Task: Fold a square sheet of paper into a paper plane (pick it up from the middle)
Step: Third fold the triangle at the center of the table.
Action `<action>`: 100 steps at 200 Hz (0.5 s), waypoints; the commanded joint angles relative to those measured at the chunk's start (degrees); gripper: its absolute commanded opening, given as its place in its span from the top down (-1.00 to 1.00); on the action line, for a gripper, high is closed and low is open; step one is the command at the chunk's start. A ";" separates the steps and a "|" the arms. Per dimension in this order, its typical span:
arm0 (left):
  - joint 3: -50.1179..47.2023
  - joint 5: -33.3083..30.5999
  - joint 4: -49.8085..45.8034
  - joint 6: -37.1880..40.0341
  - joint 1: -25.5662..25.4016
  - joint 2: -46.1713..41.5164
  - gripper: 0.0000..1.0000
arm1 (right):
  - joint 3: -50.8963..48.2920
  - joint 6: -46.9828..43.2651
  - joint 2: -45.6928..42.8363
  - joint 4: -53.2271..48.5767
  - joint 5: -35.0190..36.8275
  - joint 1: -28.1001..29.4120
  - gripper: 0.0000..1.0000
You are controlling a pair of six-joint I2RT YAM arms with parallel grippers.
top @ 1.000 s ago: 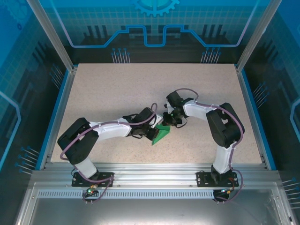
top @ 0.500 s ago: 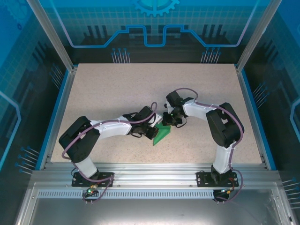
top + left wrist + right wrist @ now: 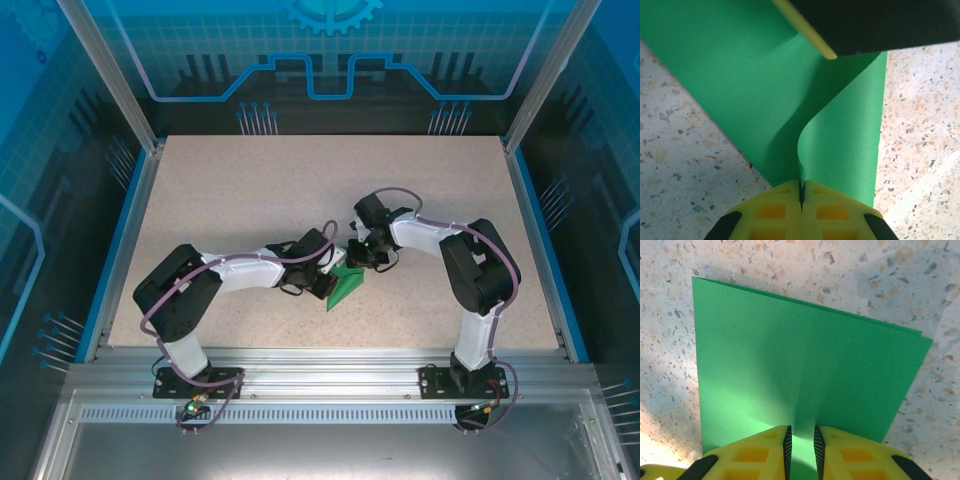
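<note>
The square sheet of paper (image 3: 345, 287) is bright green and lies folded on the speckled table, near the middle. In the left wrist view my left gripper (image 3: 801, 186) is shut on a raised, curling edge of the sheet (image 3: 760, 75). From above, that gripper (image 3: 328, 281) sits at the sheet's left side. My right gripper (image 3: 358, 262) is at the sheet's far right corner, tip down on it. In the right wrist view its jaws (image 3: 801, 437) stand a narrow gap apart over the sheet (image 3: 800, 360), with green showing in the gap. Its black finger (image 3: 870, 25) hangs over the paper in the left wrist view.
The speckled tabletop (image 3: 250, 190) is edged by blue rails on the left and right, with an aluminium frame along the near side. Both arms bend inward and meet at the paper, their wrists close together.
The left arm's elbow and upper link have swung slightly to the right. The paper and both gripper tips stay almost where they were.
</note>
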 commanded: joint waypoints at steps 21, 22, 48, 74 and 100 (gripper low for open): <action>2.05 -0.07 -1.00 0.55 0.55 1.05 1.00 | 0.54 -0.47 1.01 -2.11 -0.22 0.71 0.54; 2.10 -0.03 -0.97 0.58 0.56 1.02 1.00 | 0.54 -0.49 1.01 -2.12 -0.22 0.71 0.54; 1.97 -0.08 -0.82 0.68 0.51 1.08 1.00 | 0.45 -0.58 1.01 -2.23 -0.31 0.72 0.54; 2.05 0.09 -0.73 1.13 0.52 1.47 1.00 | 0.23 -0.32 0.44 -1.84 -1.08 0.73 0.53; 2.02 0.27 -0.16 1.29 0.57 1.67 1.00 | 0.28 -0.24 0.52 -1.83 -1.10 0.72 0.53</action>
